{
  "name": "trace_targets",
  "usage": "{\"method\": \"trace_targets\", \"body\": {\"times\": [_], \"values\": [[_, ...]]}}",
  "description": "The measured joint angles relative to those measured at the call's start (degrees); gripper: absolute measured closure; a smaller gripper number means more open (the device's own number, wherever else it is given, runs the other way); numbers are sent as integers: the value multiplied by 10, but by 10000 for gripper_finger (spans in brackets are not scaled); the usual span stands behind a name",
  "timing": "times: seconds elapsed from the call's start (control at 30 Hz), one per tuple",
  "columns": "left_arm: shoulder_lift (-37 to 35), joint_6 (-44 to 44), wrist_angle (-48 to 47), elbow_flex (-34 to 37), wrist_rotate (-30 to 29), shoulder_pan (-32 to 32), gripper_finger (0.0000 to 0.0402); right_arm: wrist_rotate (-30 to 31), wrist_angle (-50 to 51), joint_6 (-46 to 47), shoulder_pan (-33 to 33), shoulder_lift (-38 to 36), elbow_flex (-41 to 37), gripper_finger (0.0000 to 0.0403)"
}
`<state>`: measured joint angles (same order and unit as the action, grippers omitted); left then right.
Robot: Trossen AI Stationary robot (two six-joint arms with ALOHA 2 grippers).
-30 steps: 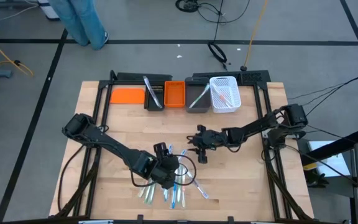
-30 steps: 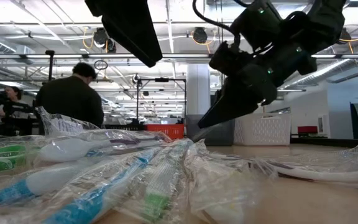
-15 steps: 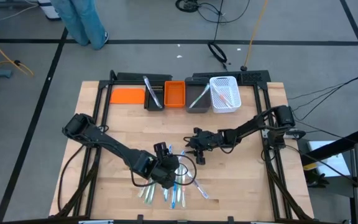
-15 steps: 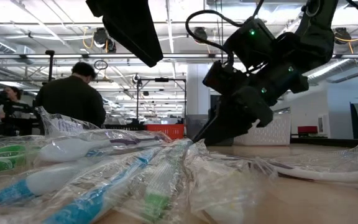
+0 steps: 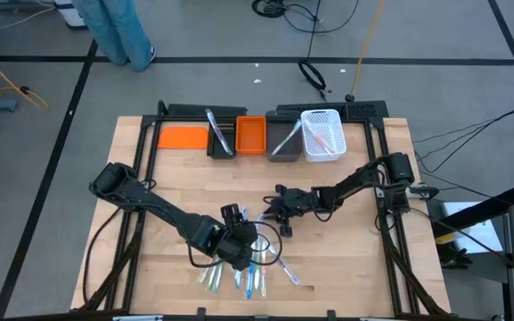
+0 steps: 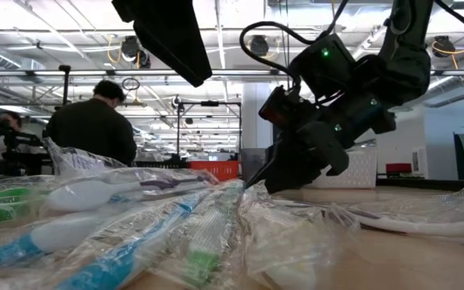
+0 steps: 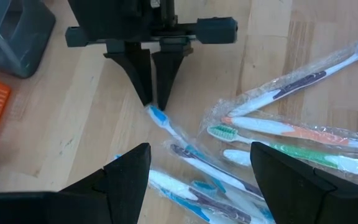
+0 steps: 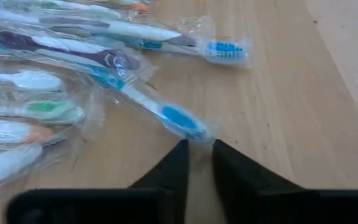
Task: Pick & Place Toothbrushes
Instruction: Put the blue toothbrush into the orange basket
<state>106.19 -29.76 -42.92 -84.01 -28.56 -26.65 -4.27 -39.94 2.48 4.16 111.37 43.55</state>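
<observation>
Several wrapped toothbrushes, blue, green, white and orange, lie in a pile near the table's near edge. My left gripper hovers over the pile, fingers wide open, touching nothing. My right gripper comes in low from the right. Its fingers stand narrowly open at the wrapped head of a blue-bristled toothbrush on the pile's far-right fringe. More toothbrushes lie in the white basket. My right gripper slants down from the table's right, with its fingertips at the wrapper's end just beyond the blue bristles. The toothbrush lies flat on the table. Whether the fingers touch the wrapper, I cannot tell.
Along the far edge stand an orange tray, a dark bin, an orange bin, a grey bin and the white basket. Bare wood lies between bins and pile. People stand in the room behind.
My right gripper has moved toward the table's left and down, closing in on the pile until its tips reach the blue-bristled toothbrush's wrapper. The toothbrushes and my left arm have stayed put.
</observation>
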Motion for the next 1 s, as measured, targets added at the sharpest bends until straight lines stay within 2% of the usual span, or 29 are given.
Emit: {"method": "trace_targets", "body": {"times": [0.1,0.33,0.47,0.7,0.83,1.0], "values": [[0,0,0,0,0,0,128,0,1,0,0,0,0,391],[0,-1,0,0,0,0,128,-13,11,7,0,-5,0,402],[0,-2,1,0,0,0,128,-22,53,9,2,-34,-1,402],[0,-3,18,0,0,0,128,27,147,-15,13,-148,-1,403],[0,3,37,0,-1,0,128,33,172,-25,22,-219,-1,403],[0,9,49,0,-1,0,128,75,205,-42,40,-299,-1,403]]}}
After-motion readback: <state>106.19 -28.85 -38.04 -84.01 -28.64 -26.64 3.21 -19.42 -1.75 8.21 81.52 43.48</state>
